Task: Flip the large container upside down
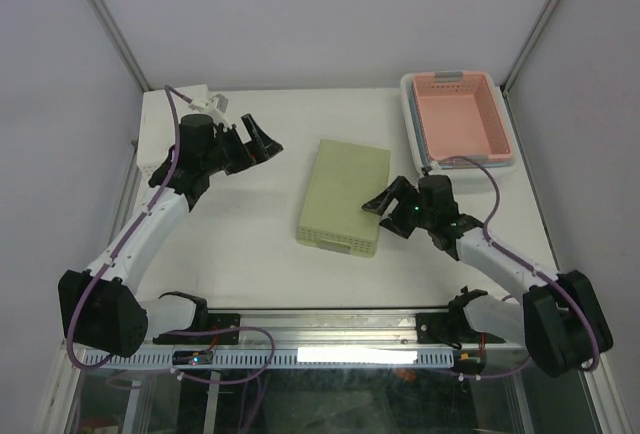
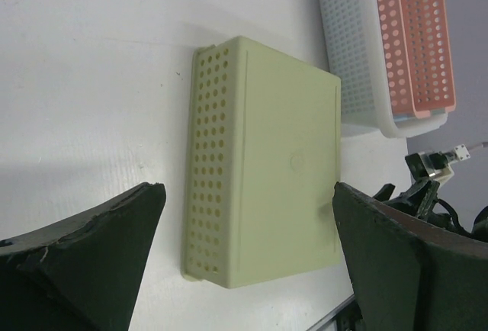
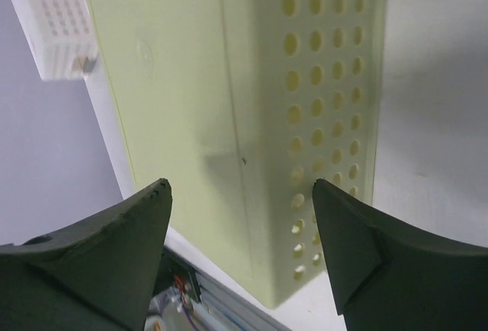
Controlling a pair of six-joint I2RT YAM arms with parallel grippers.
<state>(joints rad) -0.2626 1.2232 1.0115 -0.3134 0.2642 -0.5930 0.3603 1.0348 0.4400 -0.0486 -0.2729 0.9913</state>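
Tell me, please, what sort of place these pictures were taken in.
Probably a robotics lab test cell. A white table is boxed in by plain grey panels, the left arm and right arm stand on a metal rail, and the props are a green container and pink basket.

The large container (image 1: 344,197) lay bottom-up near the middle of the table (image 1: 250,244). Behind it and to its right, in the far right corner, an inner basket (image 1: 458,119) sat nested in an outer basket (image 1: 412,124). The left gripper (image 1: 258,147) hung left of the container, apart from it. The right gripper (image 1: 386,212) hung just beside its right side.
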